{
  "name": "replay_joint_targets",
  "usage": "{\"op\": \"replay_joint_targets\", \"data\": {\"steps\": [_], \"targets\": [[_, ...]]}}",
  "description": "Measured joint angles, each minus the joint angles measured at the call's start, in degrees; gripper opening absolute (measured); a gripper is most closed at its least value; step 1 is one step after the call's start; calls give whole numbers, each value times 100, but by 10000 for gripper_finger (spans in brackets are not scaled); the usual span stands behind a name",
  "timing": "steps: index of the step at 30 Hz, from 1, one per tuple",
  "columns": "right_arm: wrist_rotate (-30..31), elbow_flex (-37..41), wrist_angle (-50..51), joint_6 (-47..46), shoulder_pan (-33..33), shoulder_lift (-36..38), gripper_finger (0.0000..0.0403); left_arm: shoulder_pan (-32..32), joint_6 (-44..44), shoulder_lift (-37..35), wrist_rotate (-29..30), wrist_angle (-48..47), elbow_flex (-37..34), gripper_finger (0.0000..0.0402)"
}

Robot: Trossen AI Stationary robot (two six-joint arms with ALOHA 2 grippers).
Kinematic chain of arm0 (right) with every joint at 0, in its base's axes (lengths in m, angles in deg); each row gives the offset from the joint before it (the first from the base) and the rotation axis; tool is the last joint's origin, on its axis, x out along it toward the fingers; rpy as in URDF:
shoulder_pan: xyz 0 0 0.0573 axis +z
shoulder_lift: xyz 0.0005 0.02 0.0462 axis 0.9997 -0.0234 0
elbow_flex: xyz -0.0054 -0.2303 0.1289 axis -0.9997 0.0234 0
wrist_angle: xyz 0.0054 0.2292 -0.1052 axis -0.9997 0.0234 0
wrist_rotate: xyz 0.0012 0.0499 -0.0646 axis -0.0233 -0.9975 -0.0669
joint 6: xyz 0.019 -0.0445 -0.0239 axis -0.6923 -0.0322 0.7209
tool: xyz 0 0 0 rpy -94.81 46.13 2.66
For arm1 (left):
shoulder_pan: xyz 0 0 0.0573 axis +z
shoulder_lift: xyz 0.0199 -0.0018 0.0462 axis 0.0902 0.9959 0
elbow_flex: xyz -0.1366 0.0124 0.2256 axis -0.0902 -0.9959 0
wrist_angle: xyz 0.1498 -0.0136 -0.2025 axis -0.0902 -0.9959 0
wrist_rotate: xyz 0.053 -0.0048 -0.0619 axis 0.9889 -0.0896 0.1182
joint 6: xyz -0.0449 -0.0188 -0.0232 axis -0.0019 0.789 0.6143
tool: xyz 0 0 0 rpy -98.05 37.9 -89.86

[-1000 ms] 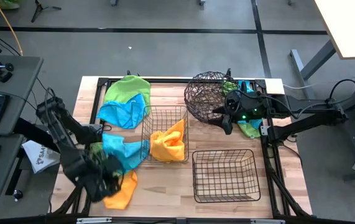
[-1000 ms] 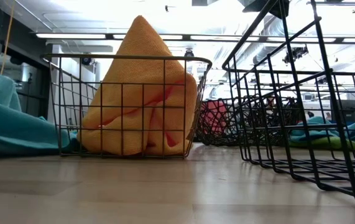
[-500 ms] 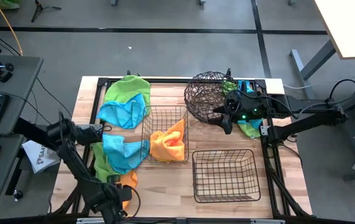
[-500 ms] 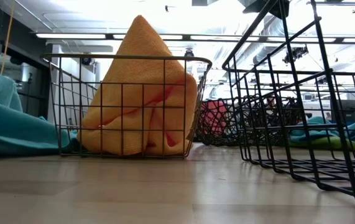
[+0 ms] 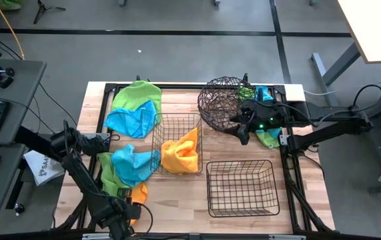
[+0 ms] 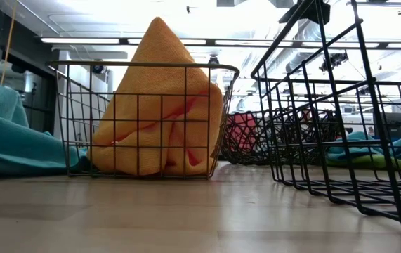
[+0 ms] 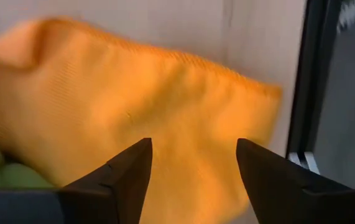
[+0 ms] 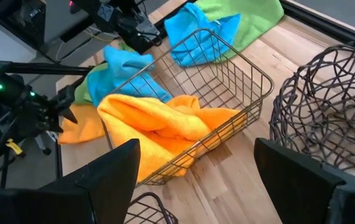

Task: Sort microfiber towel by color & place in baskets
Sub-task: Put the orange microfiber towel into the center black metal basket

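A wooden worktop is carrying three dark wire baskets and scattered microfiber towels. At the centre, a rectangular grid basket is holding an orange towel. At four o'clock an empty rectangular basket is sitting. At one o'clock a round woven basket is lying. A green and blue towel pile is lying at eleven o'clock. A blue towel over a green one is lying at eight o'clock. The left end effector is hovering with fingers spread over a second orange towel at seven o'clock. The right end effector is waiting, released, beside the round basket.
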Motion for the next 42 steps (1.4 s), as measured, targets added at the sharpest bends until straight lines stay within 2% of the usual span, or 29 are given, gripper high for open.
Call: {"op": "replay_joint_targets", "data": {"steps": [5, 13, 17, 25, 27, 29, 33, 34, 38, 42], "targets": [[-2, 0, 109, 7, 2, -207, 309, 85, -198, -2, -502, -109, 0, 240], [-212, 0, 308, 11, 0, -766, 309, 186, -723, -2, -25, -409, -3, 244], [-293, 0, 271, 11, 47, -979, 309, 195, -782, -11, 7, -403, -236, 244], [-306, 0, 223, 10, 418, -1003, 309, 397, -786, -11, -475, 372, -744, 239], [-247, -2, 111, -4, 541, -937, 309, 490, -825, -11, -550, 477, -816, 220], [-93, -7, -4, -2, 684, -848, 309, 601, -831, -11, -592, 505, -837, 180], [340, -7, -160, 11, 939, -616, 309, 893, -1000, -11, -581, 632, -744, 41], [440, -9, -175, 9, 982, -547, 309, 981, -1042, -11, -571, 677, -686, 21], [680, -9, -192, 13, 1062, -297, 309, 1356, -1450, -144, -447, 671, -251, 7], [766, -9, -195, 11, 1062, -95, 309, 1625, -1930, -810, 209, 678, 230, 3]]}}
